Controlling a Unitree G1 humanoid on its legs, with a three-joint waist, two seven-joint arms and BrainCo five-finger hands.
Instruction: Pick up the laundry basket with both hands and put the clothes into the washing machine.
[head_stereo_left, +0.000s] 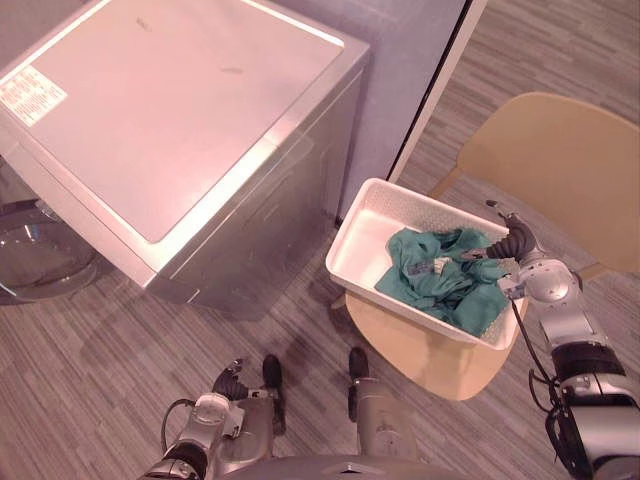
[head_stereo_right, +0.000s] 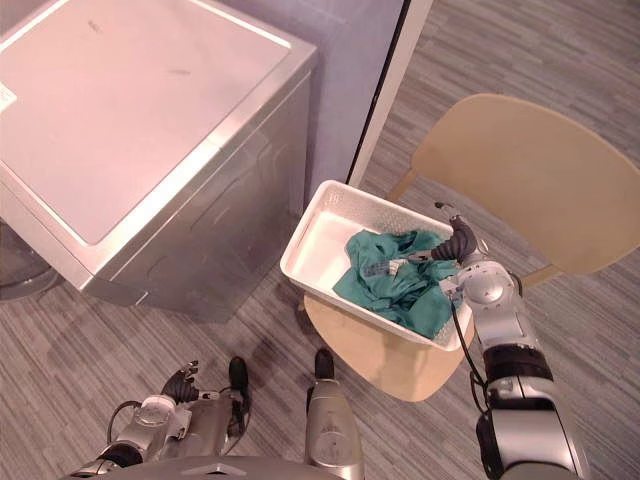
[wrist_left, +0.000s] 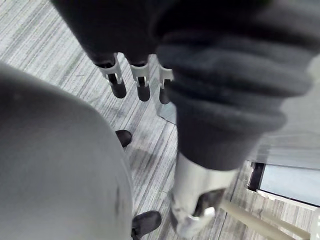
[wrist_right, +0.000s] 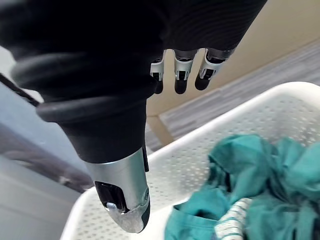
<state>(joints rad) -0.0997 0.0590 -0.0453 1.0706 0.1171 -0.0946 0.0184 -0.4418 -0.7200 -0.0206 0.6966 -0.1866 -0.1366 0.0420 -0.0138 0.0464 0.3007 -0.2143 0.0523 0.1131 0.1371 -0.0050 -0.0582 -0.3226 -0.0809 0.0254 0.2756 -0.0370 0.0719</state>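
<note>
A white laundry basket (head_stereo_left: 365, 245) sat on the seat of a wooden chair (head_stereo_left: 560, 170), right of centre in the frame, with teal clothes (head_stereo_left: 440, 280) heaped in its right half. The robot's right hand (head_stereo_left: 492, 262) hovered at the basket's right rim, over the clothes, its fingers loosely straight and grasping nothing. The left hand (head_stereo_left: 230, 385) hung at the bottom left above the striped floor (head_stereo_left: 100, 340), fingers relaxed and empty. The washing machine (head_stereo_left: 170, 110) stood in the upper left.

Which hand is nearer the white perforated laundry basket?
Right. The right hand is at the rim of the white basket, by the green clothes; the left hand hangs over the floor, well apart.
</note>
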